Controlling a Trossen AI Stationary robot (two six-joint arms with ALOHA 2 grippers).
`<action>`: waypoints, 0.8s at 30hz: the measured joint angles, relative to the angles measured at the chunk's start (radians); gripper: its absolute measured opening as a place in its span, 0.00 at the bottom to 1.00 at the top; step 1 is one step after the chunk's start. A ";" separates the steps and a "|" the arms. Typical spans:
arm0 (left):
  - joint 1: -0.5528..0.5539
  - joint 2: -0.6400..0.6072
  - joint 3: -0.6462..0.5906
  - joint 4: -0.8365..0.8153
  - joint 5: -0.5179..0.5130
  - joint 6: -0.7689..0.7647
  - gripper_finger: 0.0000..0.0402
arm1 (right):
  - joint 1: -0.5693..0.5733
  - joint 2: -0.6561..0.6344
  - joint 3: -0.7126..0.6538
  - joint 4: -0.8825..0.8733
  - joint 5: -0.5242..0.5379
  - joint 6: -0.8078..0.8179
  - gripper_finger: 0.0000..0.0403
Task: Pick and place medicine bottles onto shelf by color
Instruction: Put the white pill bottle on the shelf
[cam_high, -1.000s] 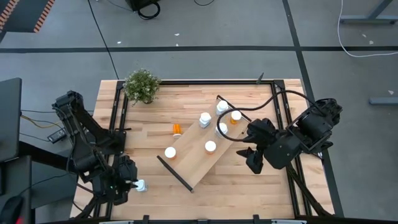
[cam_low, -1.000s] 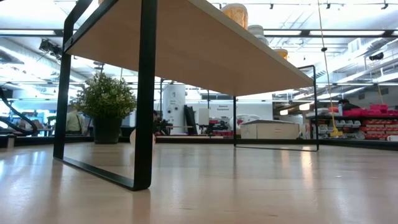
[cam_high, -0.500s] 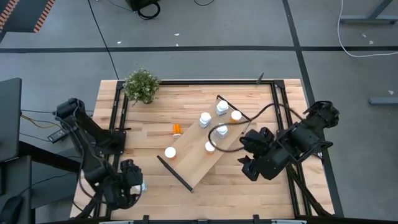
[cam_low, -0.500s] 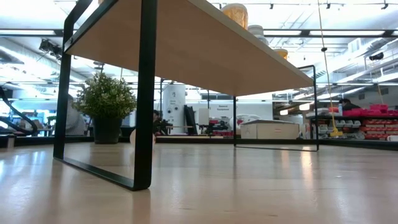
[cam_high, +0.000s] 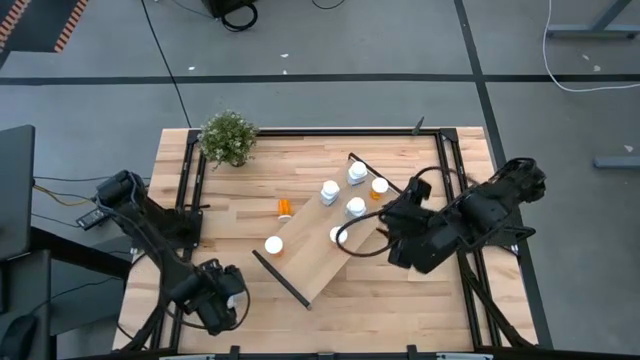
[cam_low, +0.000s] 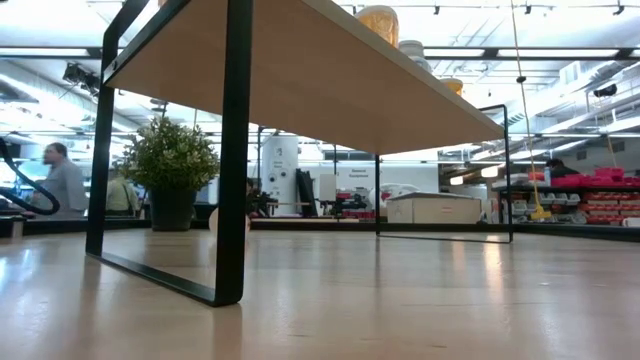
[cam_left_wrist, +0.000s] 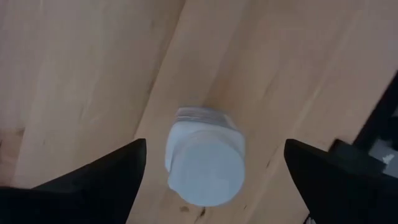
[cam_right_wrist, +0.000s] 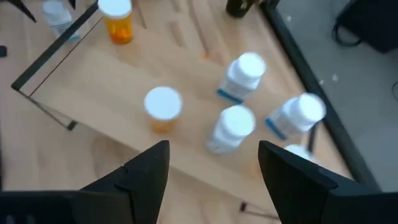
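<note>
A white medicine bottle (cam_left_wrist: 205, 165) stands on its base on the table near the near-left corner. My left gripper (cam_left_wrist: 214, 180) points down over it, open, one finger on each side and neither touching; in the high view the gripper (cam_high: 222, 302) hides the bottle. My right gripper (cam_right_wrist: 214, 180) hovers open above the right end of the shelf (cam_high: 320, 255), holding nothing. Upright on the shelf are white bottles (cam_right_wrist: 244, 74) (cam_right_wrist: 231, 127) (cam_right_wrist: 298, 115) and orange ones (cam_right_wrist: 163, 106) (cam_right_wrist: 118, 22). Another orange bottle (cam_high: 285, 208) lies on its side on the table.
A potted plant (cam_high: 228, 138) stands at the table's far left. Black frame rails (cam_high: 190, 190) (cam_high: 455, 170) run along the table's left and right sides. The low view looks under the shelf past its black leg (cam_low: 235, 150); a person (cam_low: 62, 185) is far behind.
My left gripper has moved down and a little toward the table's right, over the white bottle, which stays in place and is now hidden under it in the high view. My right gripper has moved toward the table's far side over the shelf's right end and rolled.
</note>
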 joint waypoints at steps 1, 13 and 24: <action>0.007 0.007 0.000 -0.003 0.021 0.003 0.96 | -0.002 -0.013 0.000 0.000 0.008 -0.010 0.63; 0.020 0.080 0.000 -0.016 0.086 -0.010 0.96 | -0.001 -0.168 0.001 0.000 0.092 0.055 0.63; 0.021 0.080 0.000 -0.002 0.069 -0.005 0.86 | -0.001 -0.201 0.001 0.000 0.114 0.056 0.63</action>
